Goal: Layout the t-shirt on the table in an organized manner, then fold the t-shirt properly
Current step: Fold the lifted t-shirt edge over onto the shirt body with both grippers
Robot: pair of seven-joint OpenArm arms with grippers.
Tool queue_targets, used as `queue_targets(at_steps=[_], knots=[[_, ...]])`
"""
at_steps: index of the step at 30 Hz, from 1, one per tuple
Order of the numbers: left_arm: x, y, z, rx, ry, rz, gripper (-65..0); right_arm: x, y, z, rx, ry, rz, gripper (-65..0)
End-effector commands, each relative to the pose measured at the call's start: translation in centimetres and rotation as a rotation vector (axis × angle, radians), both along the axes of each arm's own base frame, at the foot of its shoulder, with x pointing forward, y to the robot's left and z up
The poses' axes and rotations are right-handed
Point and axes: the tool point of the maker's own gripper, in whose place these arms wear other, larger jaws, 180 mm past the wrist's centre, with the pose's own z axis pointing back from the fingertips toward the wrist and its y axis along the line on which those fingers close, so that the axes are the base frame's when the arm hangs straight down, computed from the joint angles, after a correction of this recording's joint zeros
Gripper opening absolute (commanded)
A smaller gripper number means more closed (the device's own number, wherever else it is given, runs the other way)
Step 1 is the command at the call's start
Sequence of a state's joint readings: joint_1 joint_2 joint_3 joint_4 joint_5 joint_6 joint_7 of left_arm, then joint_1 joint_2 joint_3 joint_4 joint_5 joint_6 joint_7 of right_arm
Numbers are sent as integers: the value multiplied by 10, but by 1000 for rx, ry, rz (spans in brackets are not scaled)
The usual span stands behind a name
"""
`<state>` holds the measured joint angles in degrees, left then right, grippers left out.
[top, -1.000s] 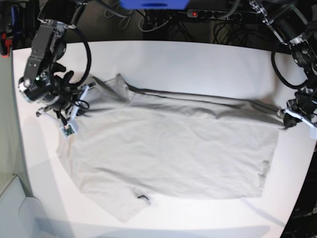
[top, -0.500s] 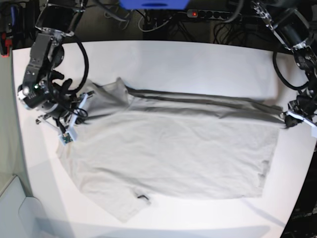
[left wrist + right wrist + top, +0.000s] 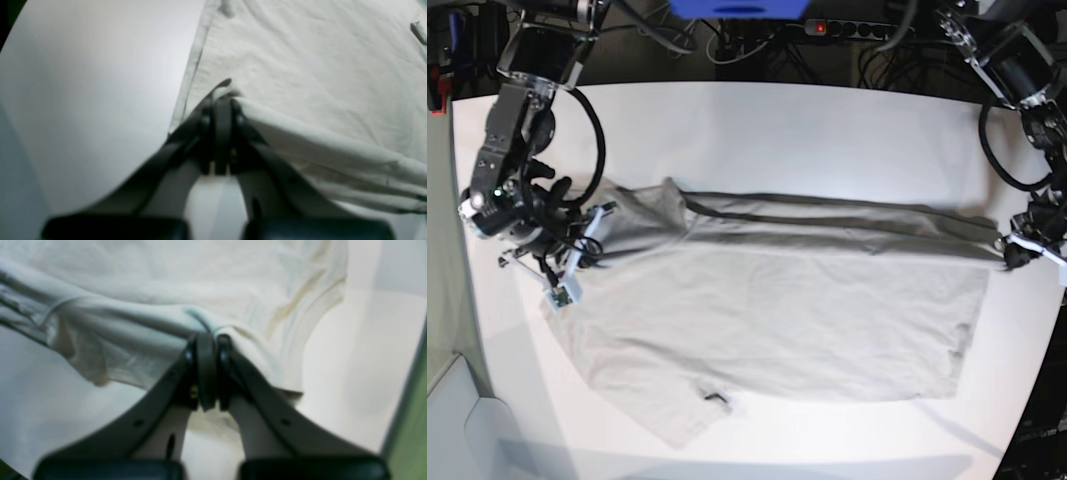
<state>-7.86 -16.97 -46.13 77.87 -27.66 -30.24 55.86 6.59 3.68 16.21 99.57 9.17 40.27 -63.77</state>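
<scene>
One t-shirt [image 3: 777, 310], one table [image 3: 807, 130], two arms. The shirt is lying spread across the table's middle, its far edge lifting into a taut ridge. The left gripper [image 3: 223, 100] is pinching a hem corner, jaws pressed together on cloth. The right gripper [image 3: 206, 340] is pinching the shoulder end likewise. The cloth looks light, limp and wrinkle-prone; it is probably best taken at corners and seams, with even tension.

left gripper [image 3: 223, 96] at frame centre, jaws pinched tight on a t-shirt [image 3: 310, 66] edge; taut fold runs off toward 4 o'clock. Bare table [image 3: 93, 83] fills 9 to 11 o'clock.
</scene>
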Motion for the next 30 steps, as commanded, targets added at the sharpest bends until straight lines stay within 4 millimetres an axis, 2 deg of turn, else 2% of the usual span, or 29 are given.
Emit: queue_targets(at_steps=[1, 5, 19, 21, 22, 24, 28, 30], knots=[[9, 8, 20, 22, -61, 6, -646, 13, -1, 13, 10, -52, -1, -650], [9, 8, 20, 22, -61, 6, -646, 16, -6, 6, 10, -24, -5, -650], [9, 8, 20, 25, -59, 6, -640, 17, -8, 6, 6, -24, -5, -650], [9, 8, 19, 24, -58, 7, -630, 17, -8, 6, 6, -24, -5, -600], [8, 8, 17, 19, -54, 8, -612, 17, -8, 6, 6, -24, -5, -562], [6, 9, 8, -1, -32, 13, -526, 17, -8, 6, 6, -24, -5, -457], [3, 9, -4, -32, -7, 14, -255, 14, -9, 5, 1, -21, -5, -229], [3, 9, -2, -27, -14, 14, -147, 13, -14, 7, -14, -20, -7, -162]])
